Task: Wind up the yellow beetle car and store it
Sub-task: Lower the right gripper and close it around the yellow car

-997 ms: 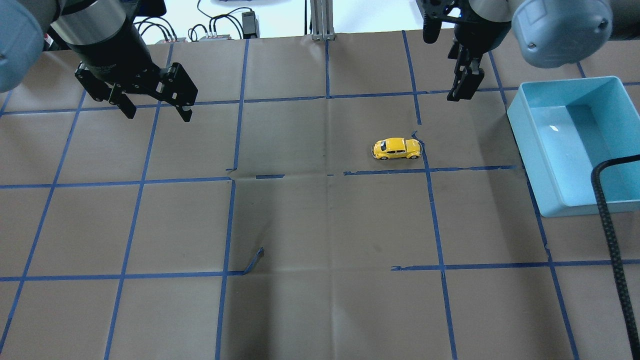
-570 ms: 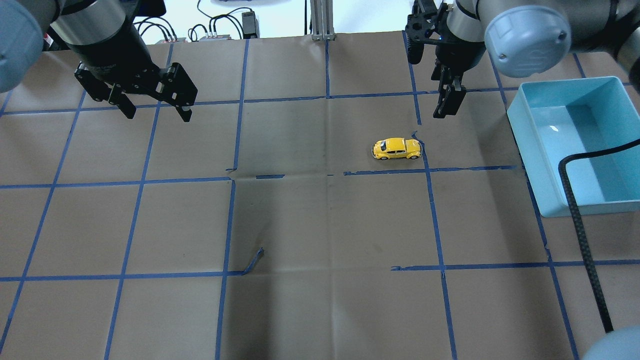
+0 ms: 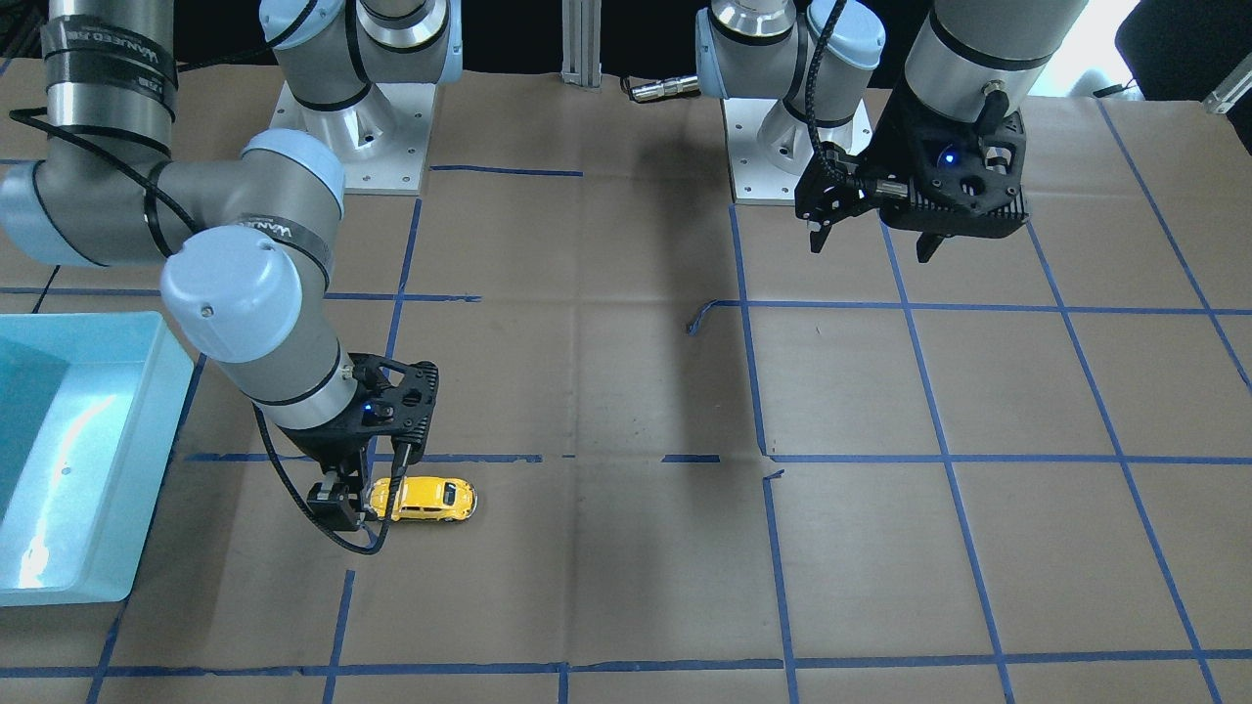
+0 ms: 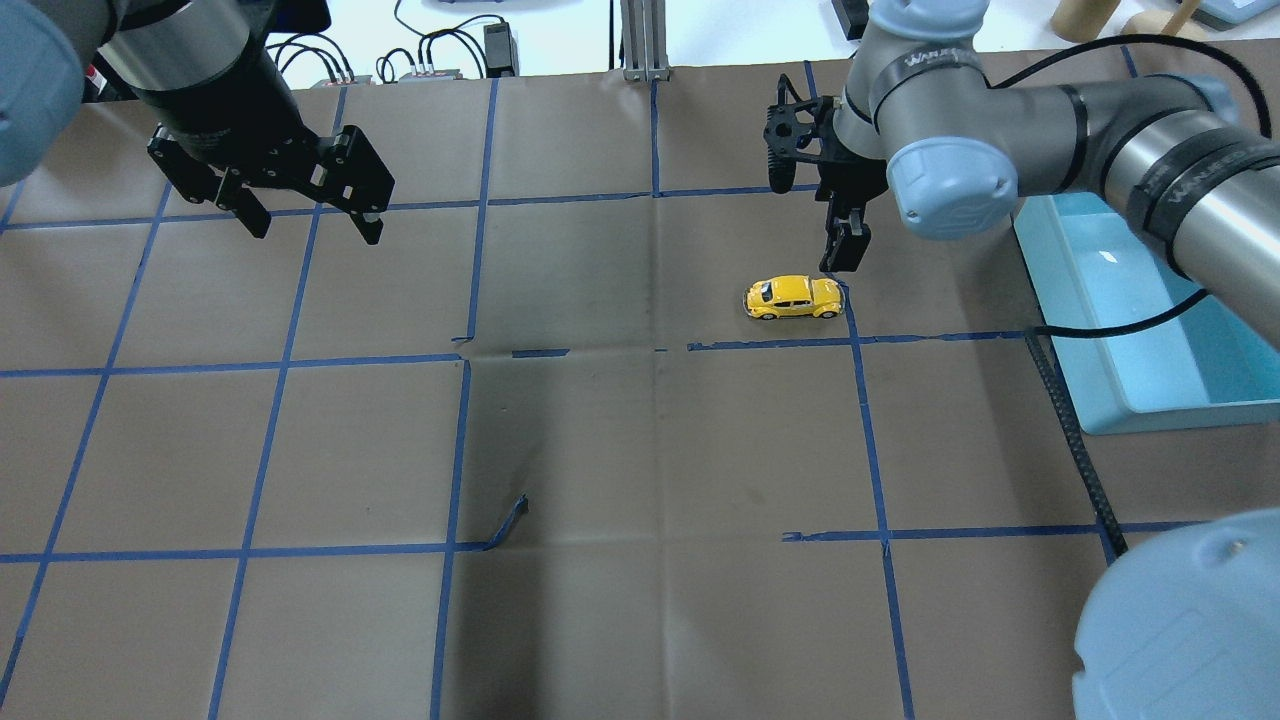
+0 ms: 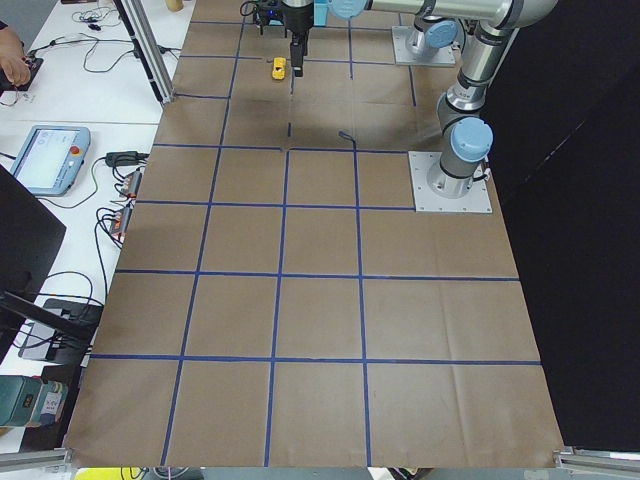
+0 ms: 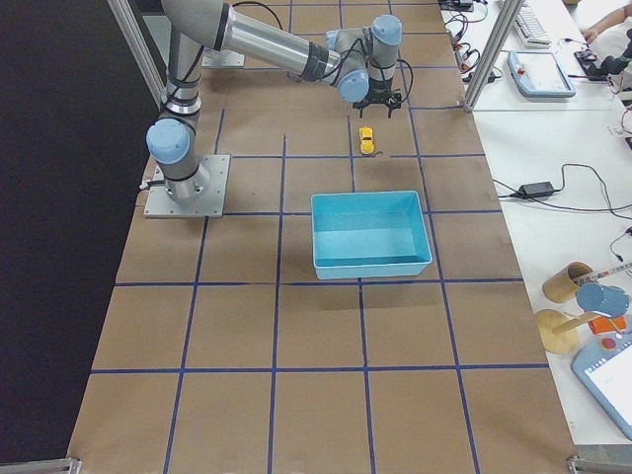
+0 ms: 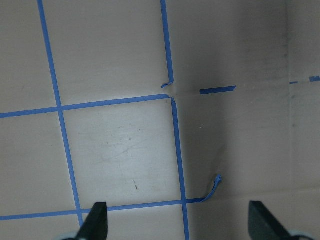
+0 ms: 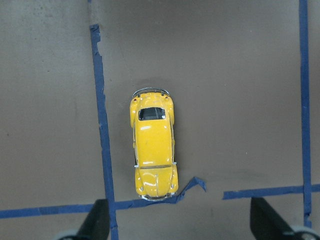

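Just over yellow beetle car [image 8: 152,145]: right jaws open; left jaws open, well apart; arm-strap lettering [image 4: 925,68] illegible.

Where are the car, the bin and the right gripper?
car [image 4: 792,292], overhead view, on its roof.
bin [image 6: 370,242], right side view, on its bare floor.
right gripper [image 4: 843,258], overhead view, at the fingertips.

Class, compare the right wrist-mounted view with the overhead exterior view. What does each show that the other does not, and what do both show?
Only the wrist view: the yellow car from straight above, close up, with the open right gripper and its fingertips at the bottom corners. Only the overhead view: the left gripper, open and far from the car, and the blue bin at the right. Both: the car on its wheels beside a blue tape line on brown paper.
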You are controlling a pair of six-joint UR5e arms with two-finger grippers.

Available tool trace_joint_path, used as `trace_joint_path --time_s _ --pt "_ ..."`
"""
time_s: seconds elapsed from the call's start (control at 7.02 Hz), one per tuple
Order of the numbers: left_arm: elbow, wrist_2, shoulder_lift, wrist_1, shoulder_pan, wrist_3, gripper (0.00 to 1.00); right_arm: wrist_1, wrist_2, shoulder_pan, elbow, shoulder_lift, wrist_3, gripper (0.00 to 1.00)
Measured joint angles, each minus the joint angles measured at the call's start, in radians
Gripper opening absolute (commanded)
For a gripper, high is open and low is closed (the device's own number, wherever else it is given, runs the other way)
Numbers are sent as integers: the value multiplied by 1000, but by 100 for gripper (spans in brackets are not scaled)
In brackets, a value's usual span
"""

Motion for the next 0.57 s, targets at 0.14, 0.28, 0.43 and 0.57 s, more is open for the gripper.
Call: trace_joint_path --time_s 0.14,0.28,0.43,0.57 --pt "-1 0 1 0 0 0 100 -35 -5 14 14 29 -3 100" --pt "-1 0 1 -1 0 1 100 -83 -6 21 19 67 -5 100" --pt "-1 1 1 -1 0 1 100 -128 -7 25 22 98 -6 100" --pt "-1 1 1 -2 0 1 100 -148 -8 28 23 115 -6 100"
